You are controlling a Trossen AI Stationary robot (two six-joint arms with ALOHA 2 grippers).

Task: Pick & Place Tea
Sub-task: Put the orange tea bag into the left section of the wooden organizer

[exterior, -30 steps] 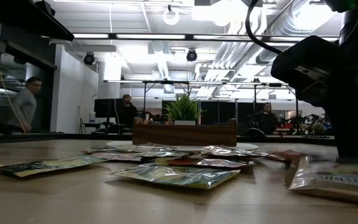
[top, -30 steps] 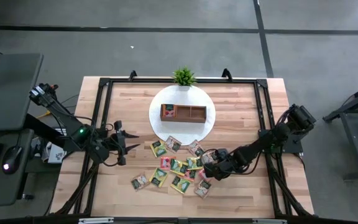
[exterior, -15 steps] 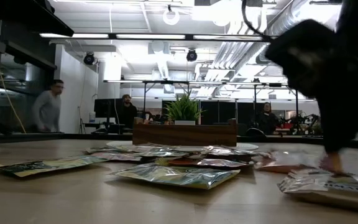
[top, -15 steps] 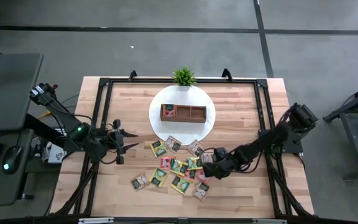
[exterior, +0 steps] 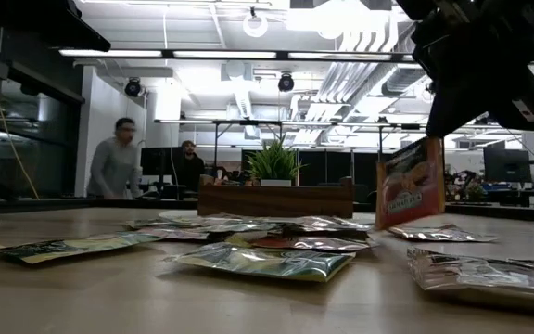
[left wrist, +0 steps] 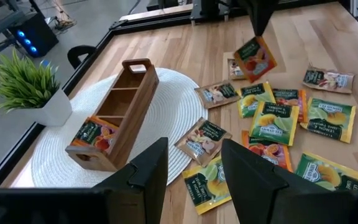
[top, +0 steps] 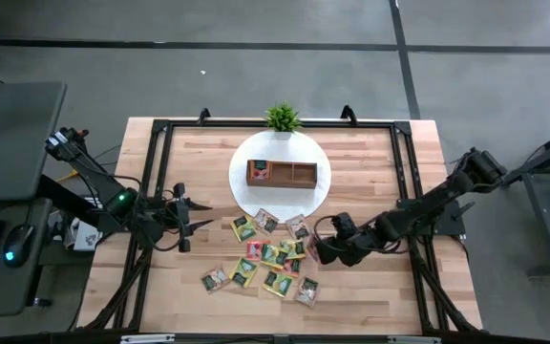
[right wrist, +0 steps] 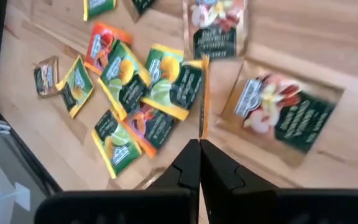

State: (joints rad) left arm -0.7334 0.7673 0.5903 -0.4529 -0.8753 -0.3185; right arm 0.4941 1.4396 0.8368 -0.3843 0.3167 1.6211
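left end effector (top: 191, 222) waits part-open and empty at the table's (top: 370, 296) left. flat, crinkly square foil tea sachets (top: 265, 256), their dark labels too small to read, lie scattered before the wooden tray (top: 282, 174). right end effector (top: 317, 249), fingers closed, lifts one red-orange sachet (exterior: 410, 182) above the pile.

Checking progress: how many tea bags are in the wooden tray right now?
1: a tea sachet in the end compartment of the wooden tray, on the left arm's side; more could lie hidden beneath it.
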